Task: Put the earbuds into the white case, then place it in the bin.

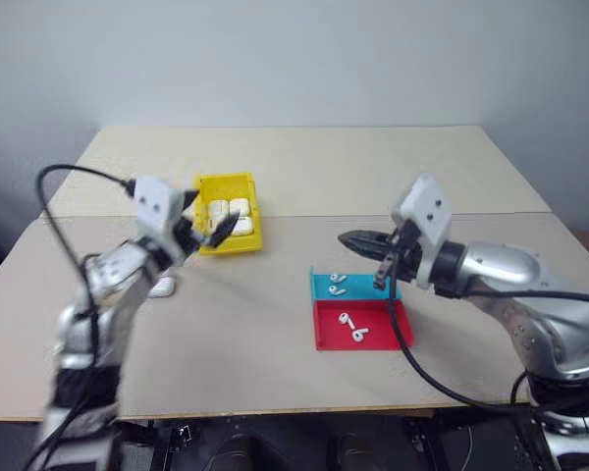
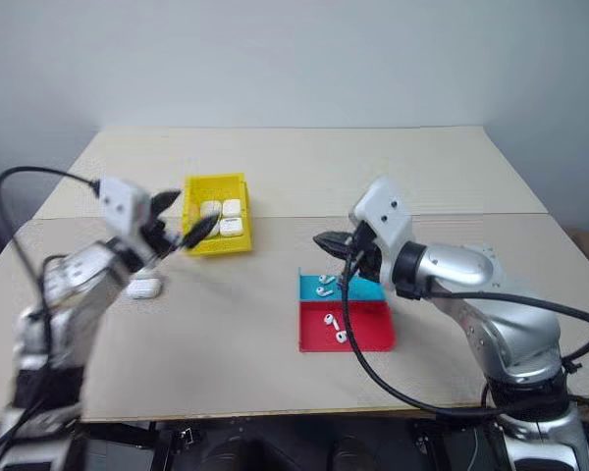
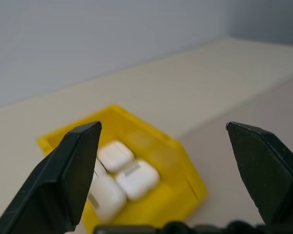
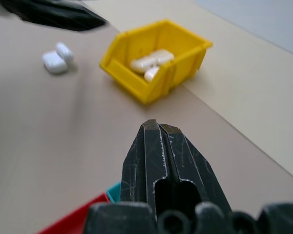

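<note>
Cases [image 3: 129, 178] in the yellow bin [image 3: 185, 168] show no readable writing.

The left gripper [image 3: 163, 170] hangs with its black fingers [image 3: 63, 175] spread wide — nothing between them. Beyond sits the yellow bin [image 3: 180, 161] on the table [image 3: 185, 83], holding four white cases [image 3: 136, 178].

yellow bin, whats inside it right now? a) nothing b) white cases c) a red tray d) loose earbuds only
b: the yellow bin holds several white cases lying together on its floor, seen in the head views and between the fingers of the open left gripper; the loose earbuds lie on the blue tray and red tray instead.
</note>
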